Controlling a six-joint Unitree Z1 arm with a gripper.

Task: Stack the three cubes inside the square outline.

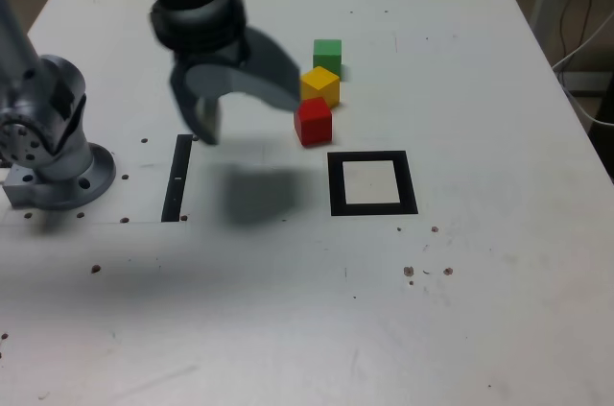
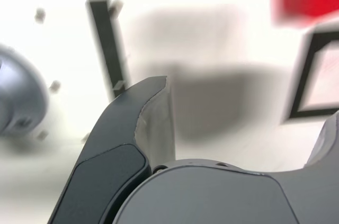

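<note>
Cubes sit unstacked on the table: the green one farthest back in the exterior view, the yellow one in front of it, and the red one nearest the square outline, just off its far left corner. All three lie outside the border, so no stacking is done. The tool is blurred above the table, its jaws spread wide with nothing between them. Because the blocks crowd together, a wide jaw coming down on one could knock its neighbour; the yellow cube, turned cornerwise between the other two, seems the riskiest to grasp. Whether the cubes actually touch is hard to tell. A base block set off-centre or askew would probably leave the stack over the black border or leaning, and a hasty release could topple it.
</note>
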